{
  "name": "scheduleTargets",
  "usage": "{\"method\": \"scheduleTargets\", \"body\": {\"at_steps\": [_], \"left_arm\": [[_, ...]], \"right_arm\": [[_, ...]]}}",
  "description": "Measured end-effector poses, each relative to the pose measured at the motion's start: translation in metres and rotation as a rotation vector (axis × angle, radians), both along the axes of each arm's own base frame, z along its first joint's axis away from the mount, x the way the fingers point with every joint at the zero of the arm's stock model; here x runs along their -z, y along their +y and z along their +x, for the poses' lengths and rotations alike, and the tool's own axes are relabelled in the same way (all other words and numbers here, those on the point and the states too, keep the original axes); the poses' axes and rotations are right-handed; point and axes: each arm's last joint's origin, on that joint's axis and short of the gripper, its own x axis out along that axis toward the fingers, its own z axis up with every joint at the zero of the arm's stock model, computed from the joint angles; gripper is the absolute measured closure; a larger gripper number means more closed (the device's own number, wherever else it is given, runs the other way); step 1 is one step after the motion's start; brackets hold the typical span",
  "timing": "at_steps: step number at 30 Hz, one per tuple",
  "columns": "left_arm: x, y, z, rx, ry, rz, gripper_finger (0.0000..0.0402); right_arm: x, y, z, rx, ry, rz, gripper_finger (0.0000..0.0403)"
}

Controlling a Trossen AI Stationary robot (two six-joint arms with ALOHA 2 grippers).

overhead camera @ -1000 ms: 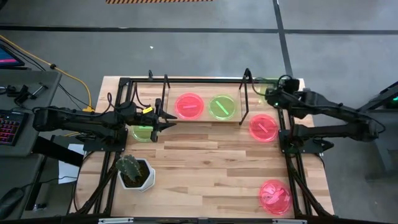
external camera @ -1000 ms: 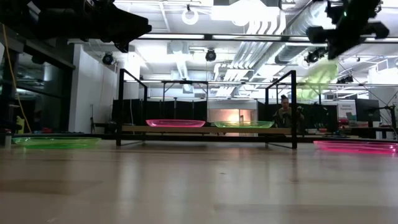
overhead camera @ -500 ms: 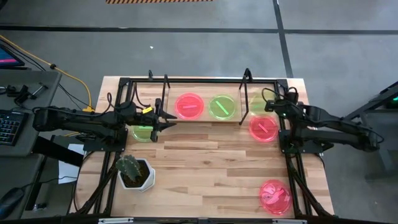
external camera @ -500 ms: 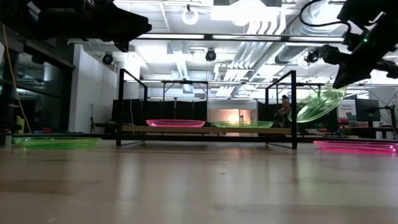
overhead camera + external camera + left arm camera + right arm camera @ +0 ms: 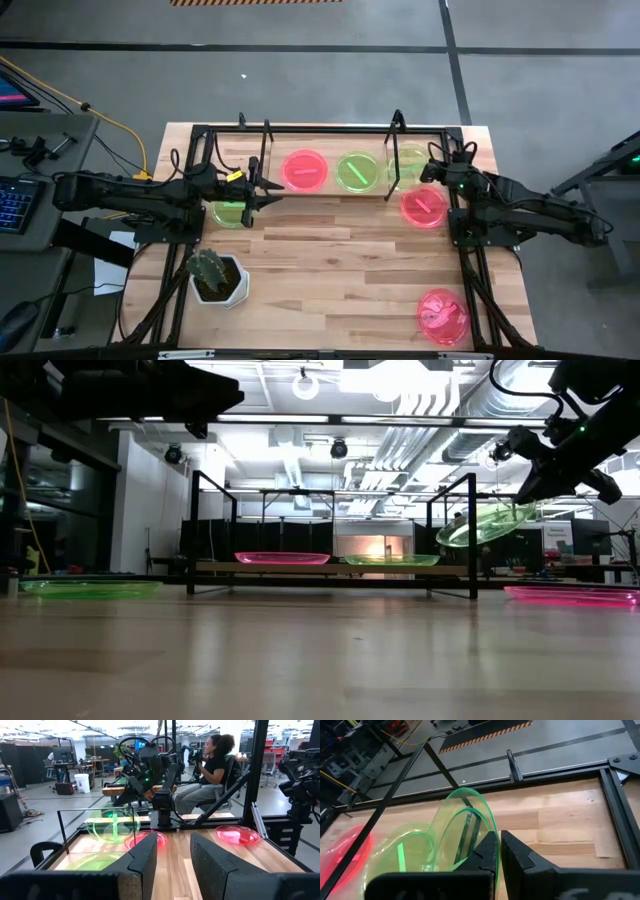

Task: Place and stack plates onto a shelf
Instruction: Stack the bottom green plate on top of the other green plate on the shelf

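Note:
My right gripper (image 5: 430, 170) is shut on a neon green plate (image 5: 408, 162), held in the air just off the right end of the shelf (image 5: 330, 190); the low view shows this green plate (image 5: 485, 523) tilted. A pink plate (image 5: 305, 170) and a green plate (image 5: 357, 172) lie flat on the shelf board. On the table rest a green plate (image 5: 230, 213) on the left, a pink plate (image 5: 424, 206) on the right and another pink plate (image 5: 441, 315) near the front right corner. My left gripper (image 5: 265, 190) hovers open above the left green plate. My right gripper pinches the green plate's rim (image 5: 479, 845) between its two fingers, on the plate's right side. The fingers come from the table's right, slanting down. The plate is lifted clear and tilted, its held edge higher and its free edge (image 5: 445, 538) dipping toward the shelf.
A white pot with a cactus (image 5: 215, 275) stands at the front left. Thin black upright rods (image 5: 471, 535) frame the shelf's ends, close to the held plate. A large black frame (image 5: 458, 235) runs along the table's edges. A seated person (image 5: 210, 770) is beyond the table.
My right gripper has come down from high over the table's far right corner and moved left toward the shelf's right end. The green plate it carries has swung from hanging steeply below the fingers to lying closer to level, free edge toward the shelf.

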Motion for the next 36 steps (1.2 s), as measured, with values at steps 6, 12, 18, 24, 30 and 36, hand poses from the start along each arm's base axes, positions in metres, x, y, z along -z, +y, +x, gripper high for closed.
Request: {"method": "scheduleTargets", "body": {"at_steps": [6,12,18,24,30,36], "left_arm": [[0.0,0.0,0.0,0.0,0.001,-0.004,0.0296],[0.001,0.0,0.0,0.0,0.007,-0.005,0.0296],[0.001,0.0,0.0,0.0,0.008,-0.006,0.0296],[0.001,0.0,0.0,0.0,0.008,-0.006,0.0296],[0.001,0.0,0.0,0.0,0.008,-0.006,0.0296],[0.001,0.0,0.0,0.0,0.008,-0.006,0.0296]], "right_arm": [[0.0,0.0,0.001,0.005,-0.004,-0.001,0.0403],[0.0,0.0,0.001,0.02,-0.018,0.006,0.0403],[0.0,-0.004,0.01,0.028,-0.047,0.012,0.0403],[0.002,-0.008,0.026,-0.01,-0.038,0.014,0.0403],[0.008,-0.012,0.039,-0.026,-0.012,0.034,0.0403],[0.008,-0.015,0.048,-0.027,-0.023,0.014,0.0403]]}}
